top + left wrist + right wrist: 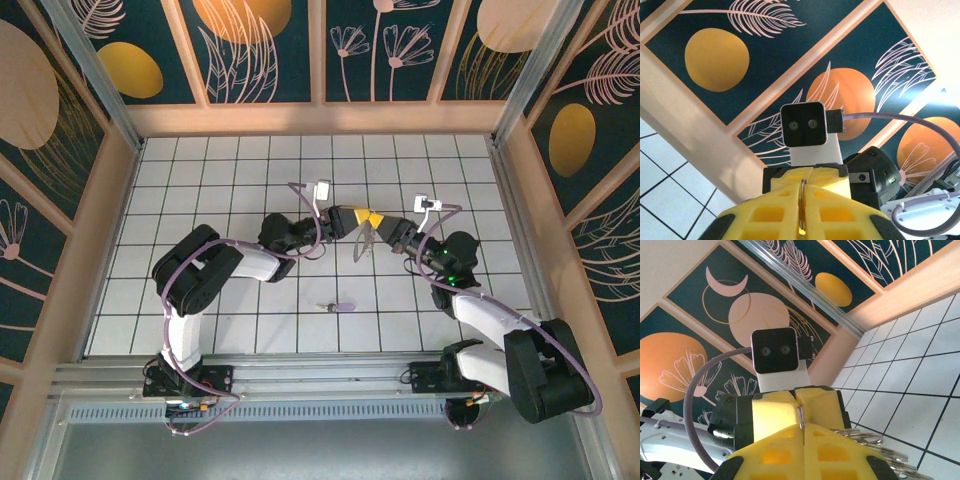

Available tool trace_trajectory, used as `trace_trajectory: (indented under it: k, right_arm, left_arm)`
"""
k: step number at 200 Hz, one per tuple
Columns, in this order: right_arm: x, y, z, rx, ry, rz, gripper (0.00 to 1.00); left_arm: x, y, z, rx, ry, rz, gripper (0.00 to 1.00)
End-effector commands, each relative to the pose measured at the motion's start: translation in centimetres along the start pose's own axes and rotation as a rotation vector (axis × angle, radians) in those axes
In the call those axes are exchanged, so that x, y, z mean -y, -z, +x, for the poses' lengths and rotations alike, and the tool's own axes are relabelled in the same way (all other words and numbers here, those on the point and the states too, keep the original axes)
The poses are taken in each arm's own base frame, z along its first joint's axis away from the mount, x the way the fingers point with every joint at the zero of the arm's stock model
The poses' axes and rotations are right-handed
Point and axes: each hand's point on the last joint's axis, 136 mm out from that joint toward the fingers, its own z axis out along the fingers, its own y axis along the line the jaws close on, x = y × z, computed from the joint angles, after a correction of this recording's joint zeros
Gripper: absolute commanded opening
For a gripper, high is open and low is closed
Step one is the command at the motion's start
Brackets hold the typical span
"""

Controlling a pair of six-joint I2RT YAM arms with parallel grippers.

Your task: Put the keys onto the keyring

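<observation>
Above the middle of the tiled floor my two grippers meet tip to tip. A thin metal keyring (366, 242) hangs between and just below them. My left gripper (358, 217) is shut on the keyring's wire (803, 202), which runs up the seam of its yellow pads. My right gripper (376, 220) is also shut on the keyring (801, 418); ring coils and hanging metal bits (875, 442) stick out to its right. One small lilac-headed key (339, 307) lies flat on the floor, nearer the arm bases and apart from both grippers.
The white tiled floor (240, 170) is walled by tan borders and dark patterned panels (265, 50). Purple cables (312, 225) loop over both wrists. The left arm's elbow (195, 265) is over the left side of the floor, and the right arm's elbow (545, 370) is near the front rail.
</observation>
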Motion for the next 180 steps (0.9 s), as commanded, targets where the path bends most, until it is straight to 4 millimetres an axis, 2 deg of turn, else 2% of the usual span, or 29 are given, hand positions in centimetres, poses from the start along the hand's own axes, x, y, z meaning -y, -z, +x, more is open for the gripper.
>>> trace_trajectory:
  k: [1,39,54,65,85,121,144,168,180]
  right_arm:
    - [-2.1,-0.4,-1.1,0.015,0.062,-0.067,0.0]
    - [-1.8,-0.5,-1.1,0.01,0.061,-0.046,0.0]
    - [-1.5,-0.2,-1.3,0.014,0.058,-0.023,0.22]
    - [-1.3,0.2,-1.3,0.018,0.055,-0.001,0.34]
    - [-1.1,1.0,-1.1,0.018,0.055,0.037,0.43]
    - [-0.3,2.5,0.2,-0.003,0.032,0.121,0.46]
    - [1.1,3.4,1.9,-0.036,-0.005,0.183,0.47]
    - [2.7,3.9,4.5,-0.103,-0.041,0.25,0.48]
    - [3.4,4.0,6.6,-0.162,-0.037,0.297,0.48]
  left_arm:
    - [2.1,-0.8,-0.3,0.004,-0.059,0.084,0.0]
    - [2.0,-0.5,-0.1,0.009,-0.062,0.076,0.0]
    - [2.0,-0.3,-0.3,0.019,-0.072,0.065,0.0]
    - [1.9,-0.1,-0.5,0.029,-0.085,0.045,0.0]
    - [1.5,0.4,-1.1,0.049,-0.107,0.0,0.0]
    - [1.1,2.2,-2.9,0.098,-0.126,-0.035,0.0]
    - [1.0,3.8,-3.9,0.119,-0.146,-0.057,0.0]
    - [1.2,5.5,-4.8,0.135,-0.177,-0.084,0.0]
    - [1.3,6.3,-5.3,0.145,-0.192,-0.1,0.0]
